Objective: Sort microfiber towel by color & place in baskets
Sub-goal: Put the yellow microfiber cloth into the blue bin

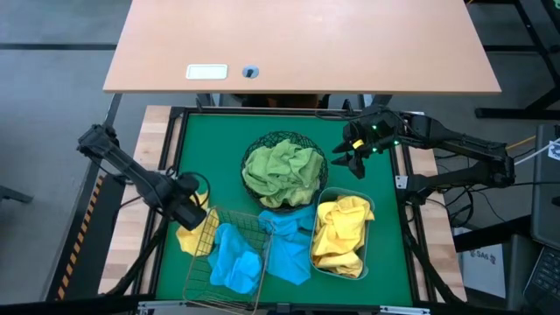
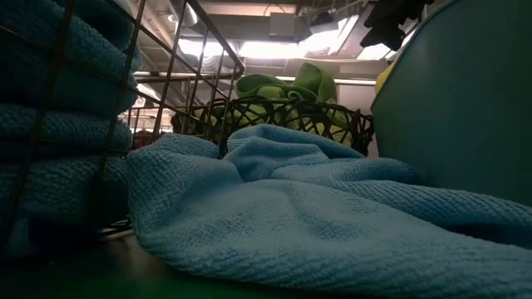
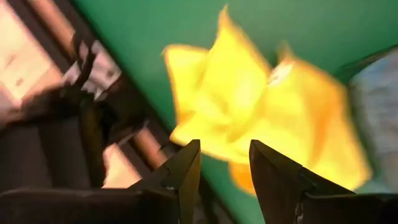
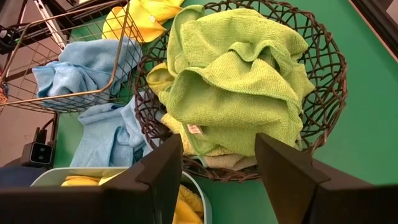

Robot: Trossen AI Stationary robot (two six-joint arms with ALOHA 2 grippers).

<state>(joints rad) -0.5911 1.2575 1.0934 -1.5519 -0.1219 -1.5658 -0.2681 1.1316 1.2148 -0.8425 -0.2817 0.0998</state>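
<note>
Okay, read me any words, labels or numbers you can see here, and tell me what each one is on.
"SAIL", partly legible, on the box on the floor right of the table.
White label on the wooden desk: too small to read.
Care tag on a green towel: illegible.

bowl (image 1: 284, 140) behind wire basket (image 1: 197, 271) and tub (image 1: 371, 210), towels in each
</note>
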